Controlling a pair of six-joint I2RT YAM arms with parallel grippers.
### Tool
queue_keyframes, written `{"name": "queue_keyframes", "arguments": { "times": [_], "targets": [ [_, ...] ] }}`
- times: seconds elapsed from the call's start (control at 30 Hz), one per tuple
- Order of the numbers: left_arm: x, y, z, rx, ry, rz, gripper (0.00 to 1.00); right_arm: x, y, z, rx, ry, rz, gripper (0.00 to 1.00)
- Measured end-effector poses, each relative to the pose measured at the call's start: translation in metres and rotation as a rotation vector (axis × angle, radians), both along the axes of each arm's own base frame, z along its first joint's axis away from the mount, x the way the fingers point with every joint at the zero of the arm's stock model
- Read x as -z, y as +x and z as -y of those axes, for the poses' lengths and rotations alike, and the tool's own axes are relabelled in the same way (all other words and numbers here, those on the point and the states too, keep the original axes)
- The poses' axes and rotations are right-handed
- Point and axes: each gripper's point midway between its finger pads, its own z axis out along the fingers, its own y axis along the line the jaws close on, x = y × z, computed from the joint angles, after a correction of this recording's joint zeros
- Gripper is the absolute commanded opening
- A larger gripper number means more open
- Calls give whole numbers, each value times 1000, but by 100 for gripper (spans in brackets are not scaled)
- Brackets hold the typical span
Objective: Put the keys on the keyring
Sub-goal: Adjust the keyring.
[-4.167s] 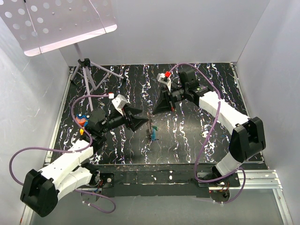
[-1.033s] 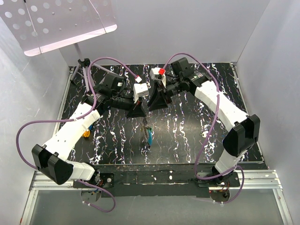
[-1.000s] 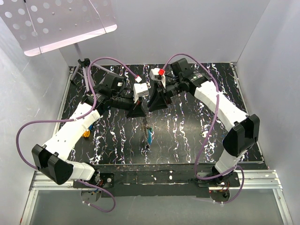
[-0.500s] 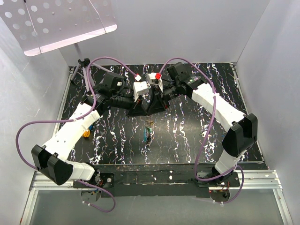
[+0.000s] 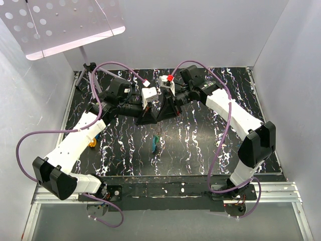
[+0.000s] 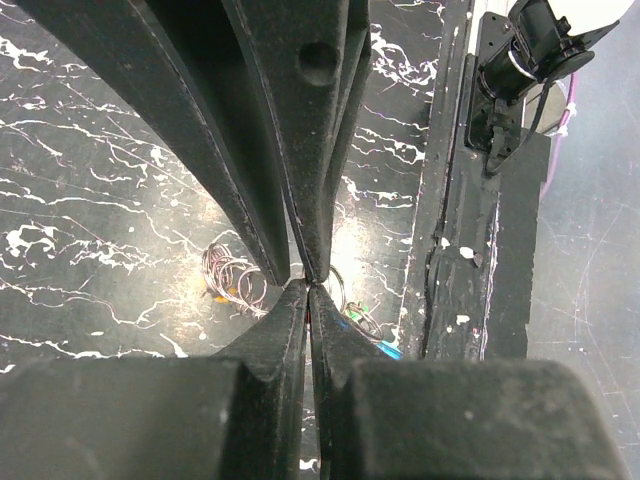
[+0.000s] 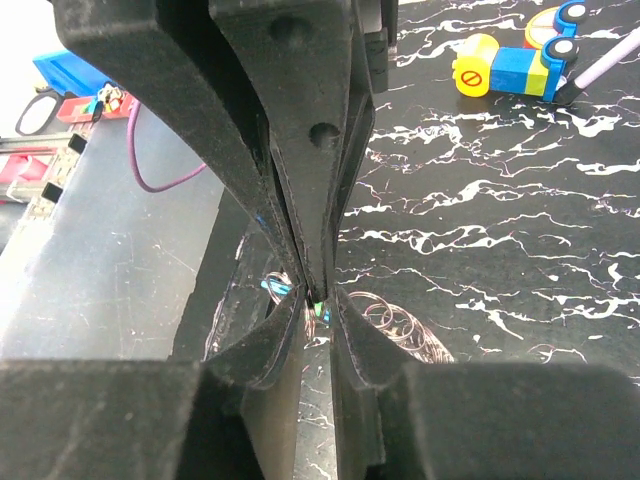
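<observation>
1. At 6 o'clock, along the near edge: black base plate (image 5: 165,187).
2. Further in, near the middle of the black, white-veined table (image 5: 210,135): keys (image 5: 154,143), teal head toward 12, blue head toward 6, just at 6 o'clock of the two grippers. Cannot tell from above whether lying flat or hanging.
3. At 9 o'clock of the keys, well apart, near the table's left edge: small orange-and-yellow toy (image 5: 92,143).
4. Over the middle of the table, tip to tip: left gripper (image 6: 306,290) reaching in from 9 o'clock, right gripper (image 7: 317,300) from 3 o'clock.
5. Left gripper: fingers pressed together, only a hairline seam between them. Cannot tell whether anything thin is pinched there.
6. Right gripper: fingers a narrow slit apart in its own view, with a speck of green at the slit's end, but drawn to a point as seen from the left wrist. Cannot tell whether clamped on anything.
7. In the left wrist view, just beside the touching tips at 3 o'clock: ring (image 6: 337,288), a thin wire loop, with the green and blue keys just past it toward 4 o'clock. Cannot tell whether held by either gripper.
8. In the same view, at 9 o'clock of the tips, hanging in the air: coil (image 6: 230,280) of thin wire loops, an orange bit at its edge.
9. At 11 o'clock, by the far-left corner of the table: tripod (image 5: 89,75).
10. Beyond and above the tripod, farthest of all: perforated panel (image 5: 65,22), tilted.
</observation>
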Motion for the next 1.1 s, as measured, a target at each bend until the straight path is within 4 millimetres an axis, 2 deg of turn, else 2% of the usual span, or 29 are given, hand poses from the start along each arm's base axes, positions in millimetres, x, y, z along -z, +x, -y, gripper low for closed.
{"name": "queue_keyframes", "arguments": {
  "times": [0.17,0.87,1.1],
  "targets": [
    [4,-1,0,-5,1,-14,0,0,1,0,6,-1,-3,19],
    [10,-1,-1,-26,6,-33,0,16,-3,2,-22,-7,43,20],
    [10,-1,-1,-29,7,-33,0,17,-4,2,-24,-8,45,25]
  ]
}}
